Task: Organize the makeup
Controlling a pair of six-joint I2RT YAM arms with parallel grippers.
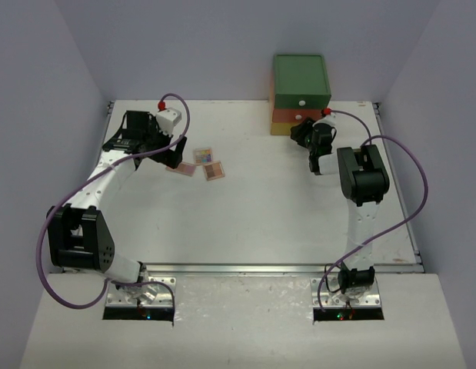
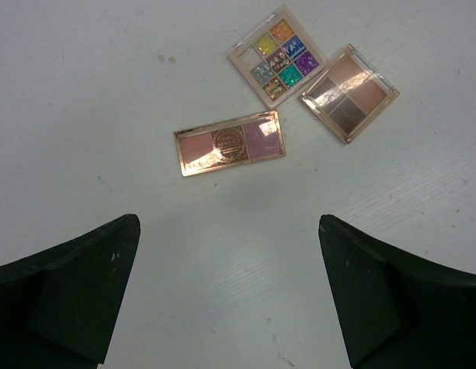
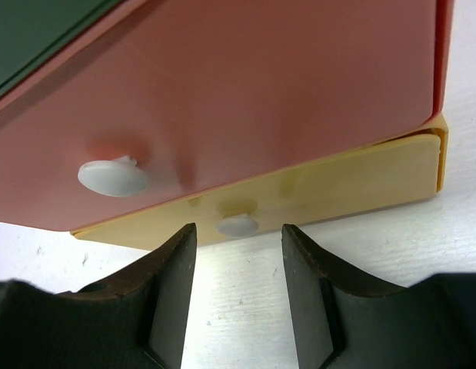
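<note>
The makeup in view is three flat palettes on the white table. In the left wrist view they are a rectangular pink-and-lilac palette (image 2: 230, 144), a square multi-colour palette (image 2: 275, 55) and a brown four-pan palette (image 2: 349, 93). My left gripper (image 2: 228, 224) hangs open just short of them, with nothing between its fingers. From above, the palettes (image 1: 204, 162) lie right beside the left gripper (image 1: 173, 152). My right gripper (image 3: 238, 231) is open, its fingertips on either side of the yellow drawer's white knob (image 3: 238, 225) without touching it.
A drawer chest (image 1: 301, 77) with a green top stands at the back right. Its orange drawer (image 3: 245, 92) has its own white knob (image 3: 112, 176), and the yellow drawer (image 3: 353, 181) sits below it. The right gripper (image 1: 304, 132) is at the chest's front.
</note>
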